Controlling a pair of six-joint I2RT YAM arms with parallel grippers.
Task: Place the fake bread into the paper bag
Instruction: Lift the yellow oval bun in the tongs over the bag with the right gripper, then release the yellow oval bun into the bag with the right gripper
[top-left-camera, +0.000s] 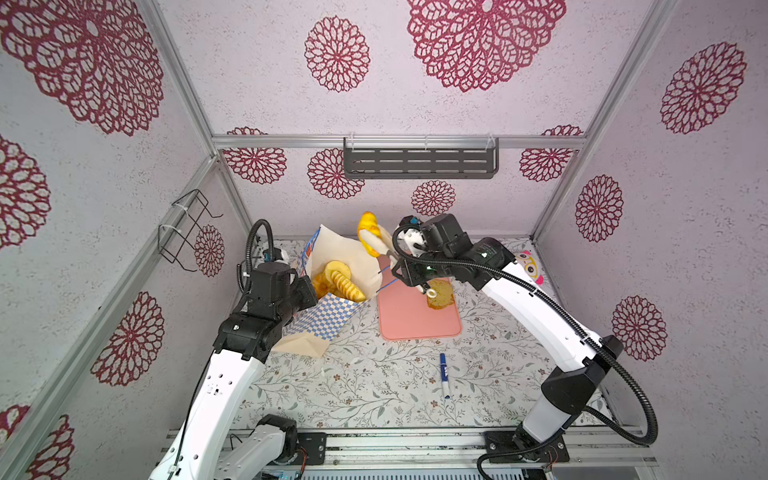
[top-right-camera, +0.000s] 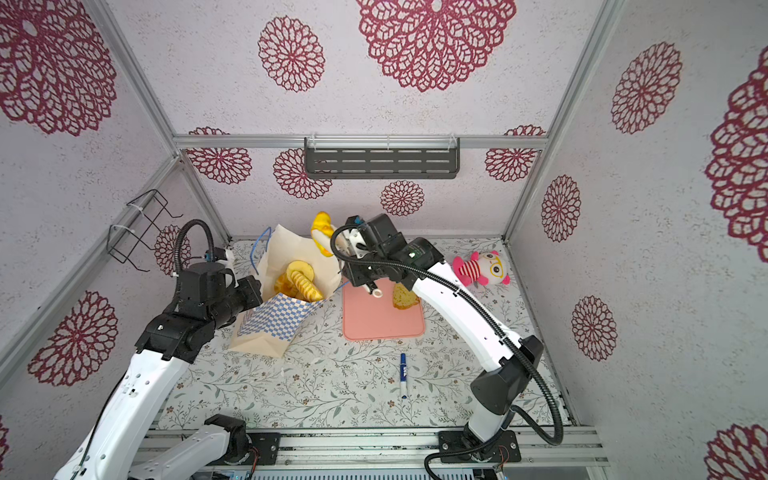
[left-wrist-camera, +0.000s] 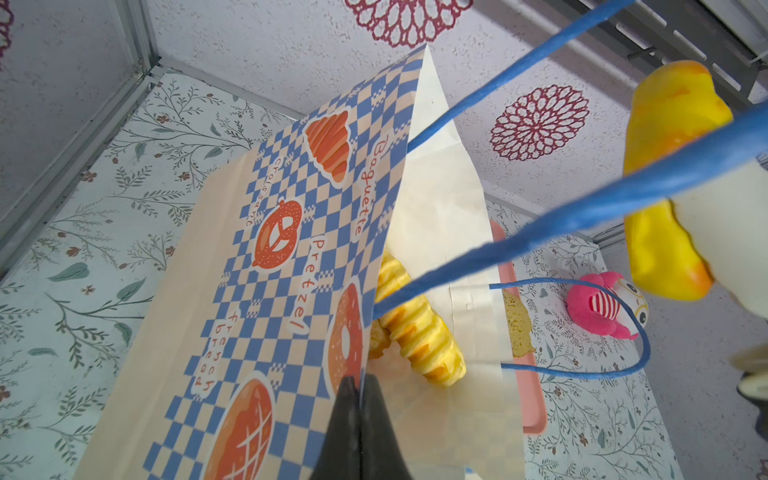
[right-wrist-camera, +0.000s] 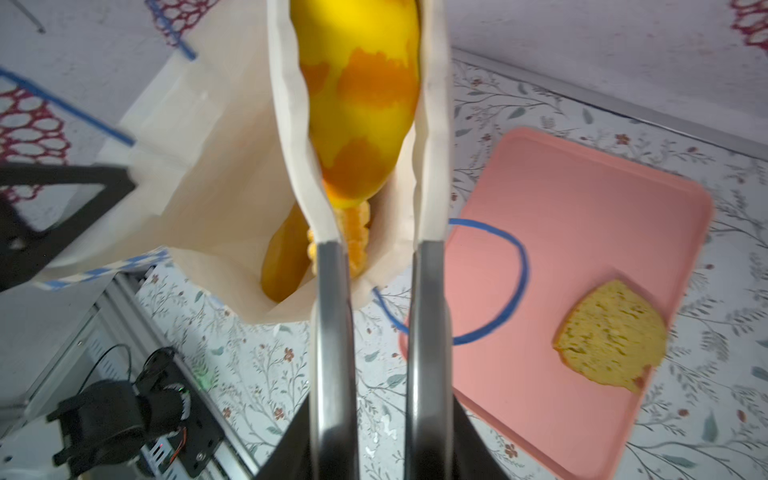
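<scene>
Both our arms reach inward.
Our left arm (top-left-camera: 232, 390) crooks low, left gripper (left-wrist-camera: 360, 380) pinched tight; our right arm (top-left-camera: 536, 307) stretches farther back, right gripper (top-left-camera: 402, 268) raised, fingers (right-wrist-camera: 291, 104) narrowly apart, gripping.

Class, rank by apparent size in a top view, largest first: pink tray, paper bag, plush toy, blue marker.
1. paper bag
2. pink tray
3. plush toy
4. blue marker
None look alike.

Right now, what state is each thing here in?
paper bag, mouth open.
left gripper, shut on the bag's rim.
right gripper, shut on the long loaf.
long loaf, held over the bag's mouth.
ridged loaf, inside the bag.
pie slice, lying on the pink tray.
marker, lying flat, untouched.
</scene>
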